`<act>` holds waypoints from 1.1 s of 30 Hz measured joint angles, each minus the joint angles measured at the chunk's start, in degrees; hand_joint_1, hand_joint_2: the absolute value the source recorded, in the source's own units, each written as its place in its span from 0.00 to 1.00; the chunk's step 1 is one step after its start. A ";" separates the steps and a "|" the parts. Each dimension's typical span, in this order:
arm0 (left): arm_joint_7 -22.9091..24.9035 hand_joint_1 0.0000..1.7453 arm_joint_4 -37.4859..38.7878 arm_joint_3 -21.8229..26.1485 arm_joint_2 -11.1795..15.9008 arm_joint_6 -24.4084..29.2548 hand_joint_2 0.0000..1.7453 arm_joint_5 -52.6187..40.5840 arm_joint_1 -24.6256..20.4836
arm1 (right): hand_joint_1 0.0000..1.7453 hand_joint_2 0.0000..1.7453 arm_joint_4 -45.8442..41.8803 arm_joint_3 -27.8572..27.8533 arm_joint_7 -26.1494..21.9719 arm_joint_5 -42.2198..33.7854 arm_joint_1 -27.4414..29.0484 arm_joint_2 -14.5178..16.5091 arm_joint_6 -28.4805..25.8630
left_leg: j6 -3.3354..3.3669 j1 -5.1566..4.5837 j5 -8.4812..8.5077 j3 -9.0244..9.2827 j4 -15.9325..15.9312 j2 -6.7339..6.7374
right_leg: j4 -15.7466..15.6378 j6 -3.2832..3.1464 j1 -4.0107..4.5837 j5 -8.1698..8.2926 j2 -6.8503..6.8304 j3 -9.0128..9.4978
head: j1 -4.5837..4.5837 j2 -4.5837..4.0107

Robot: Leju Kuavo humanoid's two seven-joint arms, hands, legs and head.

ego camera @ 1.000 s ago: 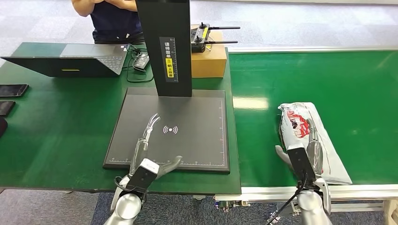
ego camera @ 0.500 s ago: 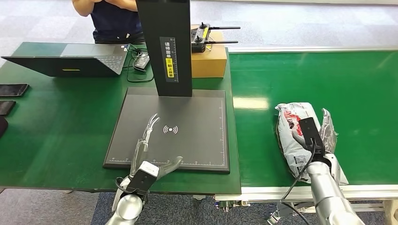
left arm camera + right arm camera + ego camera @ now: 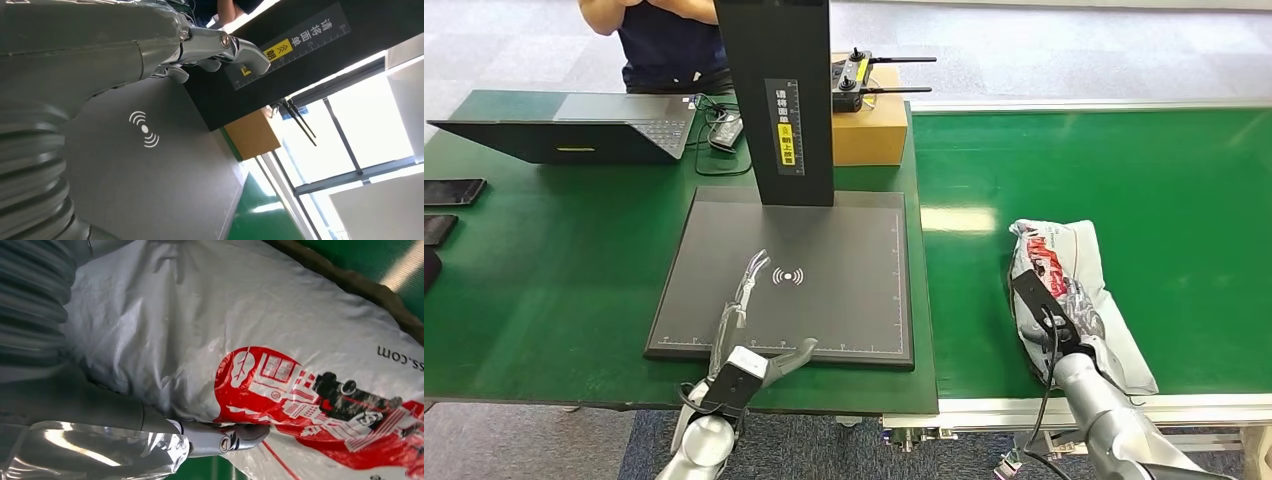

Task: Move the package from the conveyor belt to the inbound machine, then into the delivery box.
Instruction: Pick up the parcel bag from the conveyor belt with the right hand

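The package [image 3: 1074, 262] is a grey-white plastic mailer with red print, lying bunched on the green conveyor belt [image 3: 1144, 170]. My right hand [image 3: 1060, 310] grips its near left part, the fingers over the top. In the right wrist view a finger lies against the printed bag [image 3: 260, 330]. The inbound machine is a dark grey scan plate [image 3: 844, 300] with a black column [image 3: 774, 90] behind it. My left hand [image 3: 749, 315] hovers open over the plate's near edge, fingers spread and holding nothing. The left wrist view has that hand [image 3: 125, 50] above the plate [image 3: 165, 185].
A laptop [image 3: 574, 125] stands at the back left of the green table, with cables beside it. A cardboard box [image 3: 869, 135] with a remote controller on top sits behind the plate. A person [image 3: 664, 35] stands beyond the table. Dark phones [image 3: 449, 192] lie at the left edge.
My right hand has swung from the package's top to its left side and closed on it. The bag has bunched up and shifted slightly. The left hand has barely moved.
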 joint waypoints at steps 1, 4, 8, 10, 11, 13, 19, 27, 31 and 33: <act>-0.10 0.00 0.30 -0.03 -0.01 -0.03 1.00 0.02 -0.14 | 0.00 1.00 0.30 0.49 1.26 0.63 -0.14 0.05 0.67 | 0.00 0.00 0.00 0.03 0.00 0.00 | 0.00 0.00 0.00 0.00 0.00 0.03 | 0.00 0.00; -0.19 0.00 0.99 -0.19 -0.07 -0.15 1.00 -0.07 -0.56 | 0.02 1.00 0.98 1.90 4.69 2.28 -0.75 0.13 2.77 | 0.00 0.00 0.00 0.13 0.01 0.00 | -0.02 0.00 0.00 0.00 0.00 0.13 | 0.00 0.00; 0.14 0.00 1.41 -0.42 -0.09 -0.45 1.00 -0.44 -0.79 | 0.81 1.00 1.43 3.22 6.82 3.50 -1.40 0.14 4.20 | 0.01 0.00 0.00 0.20 0.02 0.00 | -0.03 0.01 0.00 0.00 0.00 0.24 | 0.01 0.00; 0.45 0.00 1.44 -0.43 -0.10 -0.64 1.00 -0.81 -0.79 | 1.00 1.00 1.60 3.55 6.36 3.76 -1.46 0.21 3.64 | 0.02 0.00 0.00 0.20 0.04 -0.01 | -0.03 0.03 0.00 0.01 0.00 0.26 | 0.01 0.00; 0.59 0.00 1.44 -0.42 -0.10 -0.73 1.00 -0.99 -0.78 | 1.00 1.00 1.64 3.60 5.89 3.79 -1.46 0.26 3.08 | 0.02 0.00 0.00 0.20 0.04 -0.01 | -0.03 0.03 0.00 0.02 0.00 0.26 | 0.01 0.00; 0.81 0.00 1.44 -0.40 -0.11 -0.96 1.00 -1.31 -0.76 | 1.00 1.00 1.67 3.58 4.53 3.67 -1.38 0.41 1.28 | 0.02 0.00 0.01 0.20 0.05 0.00 | -0.03 0.05 0.00 0.04 0.01 0.25 | 0.01 0.00; 0.39 0.00 1.45 -0.11 -0.22 -0.85 1.00 -1.68 -0.75 | 1.00 1.00 1.67 2.71 -2.71 1.78 -0.36 1.36 -5.03 | 0.02 0.00 0.01 0.19 0.04 0.02 | -0.03 0.07 0.00 0.06 0.03 0.23 | 0.01 0.00; -1.20 0.00 2.33 0.67 -0.24 1.19 1.00 -1.34 -1.53 | 1.00 1.00 -0.92 -0.18 -20.47 -6.22 4.98 5.33 -15.61 | 0.01 0.05 0.01 0.11 -0.02 0.02 | -0.02 0.05 0.05 0.05 0.02 0.10 | 0.01 0.00; -1.98 0.00 3.22 0.81 -0.20 1.95 1.00 -0.87 -2.38 | 1.00 1.00 -3.62 -1.80 -27.84 -10.60 8.07 8.15 -20.24 | 0.01 0.05 0.01 0.04 -0.05 -0.02 | -0.01 0.03 0.04 0.02 -0.01 0.05 | 0.00 0.00; -2.06 0.00 3.75 0.90 -0.15 2.11 1.00 -0.60 -2.92 | 1.00 1.00 -5.49 -2.39 -30.76 -12.95 9.57 9.33 -22.41 | 0.01 0.05 0.02 0.02 -0.06 -0.04 | -0.01 0.02 0.04 0.01 -0.03 0.05 | 0.01 0.00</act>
